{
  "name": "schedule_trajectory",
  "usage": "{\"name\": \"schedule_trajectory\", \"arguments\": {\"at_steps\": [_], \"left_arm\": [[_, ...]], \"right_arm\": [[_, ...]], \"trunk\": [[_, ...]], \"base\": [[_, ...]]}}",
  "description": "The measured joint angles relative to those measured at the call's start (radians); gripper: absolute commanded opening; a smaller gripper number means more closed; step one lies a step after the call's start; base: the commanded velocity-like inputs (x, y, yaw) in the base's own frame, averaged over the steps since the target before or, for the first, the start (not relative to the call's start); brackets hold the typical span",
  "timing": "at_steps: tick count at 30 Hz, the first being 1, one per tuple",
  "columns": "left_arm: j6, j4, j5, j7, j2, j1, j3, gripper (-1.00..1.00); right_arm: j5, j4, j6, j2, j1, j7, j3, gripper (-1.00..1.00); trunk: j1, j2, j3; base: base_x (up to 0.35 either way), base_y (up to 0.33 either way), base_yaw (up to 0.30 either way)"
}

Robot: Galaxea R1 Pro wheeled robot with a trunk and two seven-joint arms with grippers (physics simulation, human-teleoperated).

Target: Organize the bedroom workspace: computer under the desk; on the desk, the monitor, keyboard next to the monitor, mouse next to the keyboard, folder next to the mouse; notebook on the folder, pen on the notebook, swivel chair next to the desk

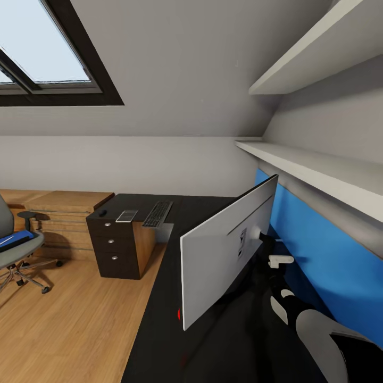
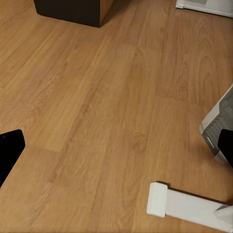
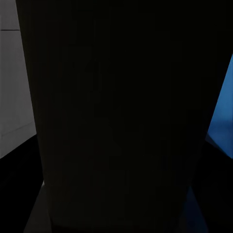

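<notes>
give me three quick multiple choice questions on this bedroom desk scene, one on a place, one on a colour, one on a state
1. Where is the slim dark-keyed keyboard?
A. on the wood floor
B. at the glossy black desk's far end
C. on the chair

2. What colour is the flat folder on the grey swivel chair?
A. blue
B. red
C. green

3. How does the wide silver-backed monitor stand?
A. face down
B. upright on the desk
C. on the floor

Answers: 1 B, it lies on the black top beyond the monitor. 2 A, bright blue on the seat. 3 B, its panel rises from the desktop.
</notes>
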Motion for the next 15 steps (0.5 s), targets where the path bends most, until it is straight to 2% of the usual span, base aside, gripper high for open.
{"name": "schedule_trajectory", "arguments": {"at_steps": [9,15], "left_arm": [[0.000,0.000,0.000,0.000,0.000,0.000,0.000,1.00],[0.000,0.000,0.000,0.000,0.000,0.000,0.000,1.00]], "right_arm": [[0.000,0.000,0.000,0.000,0.000,0.000,0.000,-1.00],[0.016,0.012,-0.009,0.000,0.000,0.001,-0.010,-1.00]], "trunk": [[0.000,0.000,0.000],[-0.003,0.000,0.000]], "base": [[0.002,-0.001,0.000],[0.078,-0.055,0.000]]}}
